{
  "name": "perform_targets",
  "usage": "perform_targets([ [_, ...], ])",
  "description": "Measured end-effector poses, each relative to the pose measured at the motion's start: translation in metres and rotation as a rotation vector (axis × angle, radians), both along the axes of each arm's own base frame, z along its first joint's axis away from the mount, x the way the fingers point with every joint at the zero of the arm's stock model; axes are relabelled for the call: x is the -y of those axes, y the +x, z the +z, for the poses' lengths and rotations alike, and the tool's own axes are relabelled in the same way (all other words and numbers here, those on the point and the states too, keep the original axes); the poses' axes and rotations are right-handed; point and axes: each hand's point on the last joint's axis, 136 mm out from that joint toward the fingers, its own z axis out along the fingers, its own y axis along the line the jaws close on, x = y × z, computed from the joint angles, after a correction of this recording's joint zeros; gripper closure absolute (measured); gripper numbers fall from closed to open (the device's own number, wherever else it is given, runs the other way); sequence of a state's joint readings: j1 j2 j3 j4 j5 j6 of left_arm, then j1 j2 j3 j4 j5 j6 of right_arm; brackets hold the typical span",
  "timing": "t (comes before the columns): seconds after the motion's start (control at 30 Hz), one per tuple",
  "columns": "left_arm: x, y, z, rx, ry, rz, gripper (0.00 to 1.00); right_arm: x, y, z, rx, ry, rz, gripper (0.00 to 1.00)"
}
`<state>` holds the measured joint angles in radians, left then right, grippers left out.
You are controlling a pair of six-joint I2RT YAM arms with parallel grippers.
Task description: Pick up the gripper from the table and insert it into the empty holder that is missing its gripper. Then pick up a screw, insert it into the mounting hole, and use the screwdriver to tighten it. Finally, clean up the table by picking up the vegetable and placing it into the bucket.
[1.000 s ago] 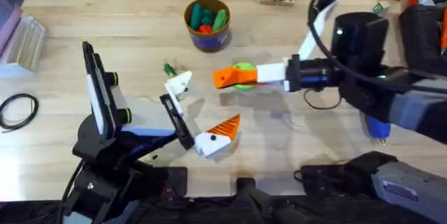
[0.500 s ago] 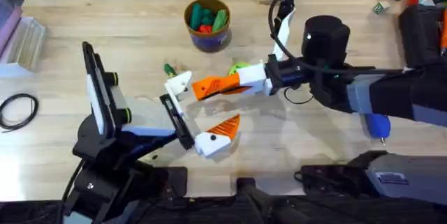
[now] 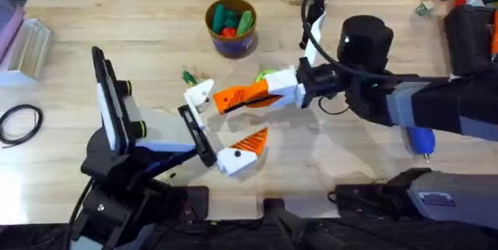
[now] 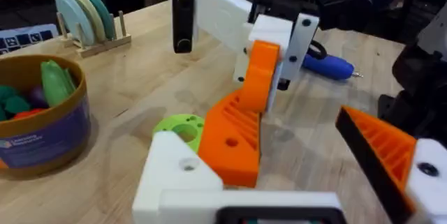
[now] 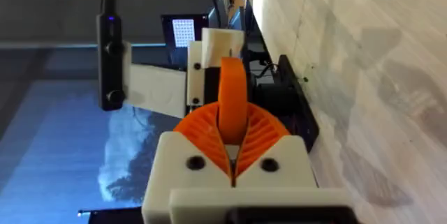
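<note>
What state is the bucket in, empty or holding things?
Holding things: the bucket contains green and red toy pieces, visible in the overhead view.

bucket (image 3: 230, 26) sat behind holder (image 3: 199, 94) | vegetable (image 3: 188, 77) just behind holder | gripper (image 3: 240, 96) just right of holder, in right gripper (image 3: 233, 98) | screwdriver (image 3: 420, 141) far right of holder

overhead looks down and forward; both wrist views sit close, sharing with it the orange ridged plastic wedge (image 3: 243, 97) (image 4: 241, 123) (image 5: 232, 105).
</note>
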<state>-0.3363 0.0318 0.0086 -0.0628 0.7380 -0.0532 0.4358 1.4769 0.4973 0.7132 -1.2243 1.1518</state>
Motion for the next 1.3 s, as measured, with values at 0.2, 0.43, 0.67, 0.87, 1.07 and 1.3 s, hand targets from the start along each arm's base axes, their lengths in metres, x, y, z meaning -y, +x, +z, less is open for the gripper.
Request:
perform_targets([
  [0.2, 0.0, 0.0, 0.0, 0.0, 0.0, 0.0, 0.014, -0.001, 0.0, 0.008, 0.006, 0.022, 0.006, 0.992],
  [0.43, 0.0, 0.0, 0.0, 0.0, 0.0, 0.001, 0.015, -0.004, 0.003, 0.006, -0.01, 0.01, -0.015, 0.992],
  [0.67, -0.003, 0.005, 0.0, -0.01, -0.003, 0.033, 0.015, -0.011, 0.003, 0.0, -0.005, 0.016, 0.0, 0.992],
  [0.87, -0.005, 0.008, 0.0, -0.01, -0.004, 0.052, 0.016, -0.017, 0.006, 0.005, 0.003, 0.02, 0.007, 0.992],
  [1.07, -0.005, 0.008, 0.0, -0.008, -0.002, 0.051, 0.015, -0.021, 0.011, 0.005, -0.009, 0.011, -0.014, 0.992],
  [1.3, -0.006, 0.009, -0.001, -0.01, -0.002, 0.06, 0.015, -0.023, 0.015, 0.003, -0.008, 0.002, -0.044, 0.993],
])
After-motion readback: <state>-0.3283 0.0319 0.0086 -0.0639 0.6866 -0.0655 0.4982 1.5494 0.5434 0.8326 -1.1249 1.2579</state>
